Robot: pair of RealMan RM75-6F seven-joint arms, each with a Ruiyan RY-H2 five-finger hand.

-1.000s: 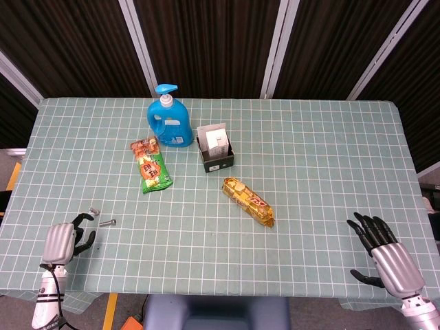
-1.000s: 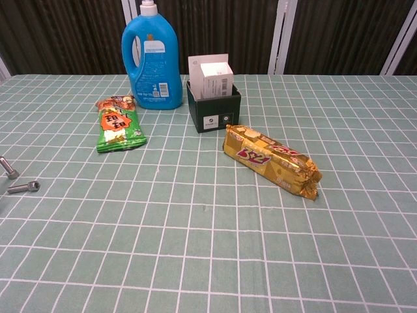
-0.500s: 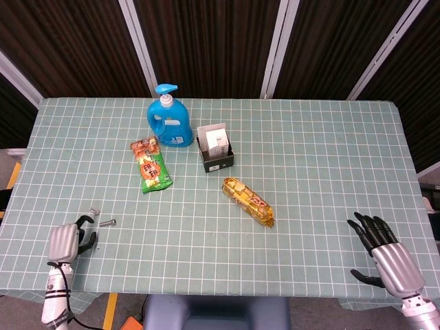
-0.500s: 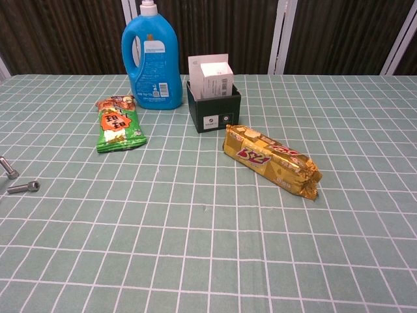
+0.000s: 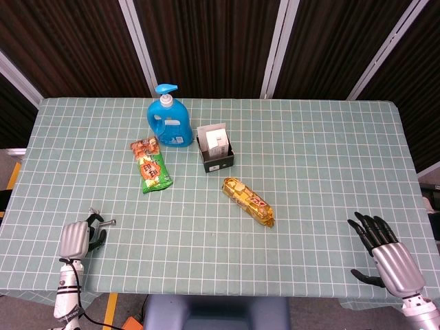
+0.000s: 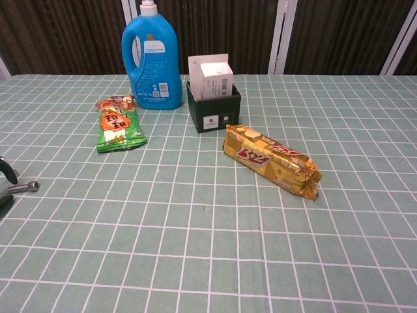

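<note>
Resting at the table's near-left corner, the left hand [image 5: 77, 238] curls its fingers over two small steel bolts [image 5: 107, 221], gripping nothing; the right hand [image 5: 386, 253] rests spread open.

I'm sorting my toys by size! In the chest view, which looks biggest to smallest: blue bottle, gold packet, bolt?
1. Blue bottle, though it stands farthest back.
2. Gold packet.
3. Bolt, smallest by far.

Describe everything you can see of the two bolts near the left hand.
The bolts are small, silvery and metallic-looking, lying flat on the green checked tablecloth near its front left edge. One lies roughly crosswise, its head pointing right; the other is angled and partly hidden. The left hand sits right at them, its dark fingers curled; actual contact is unclear.
</note>
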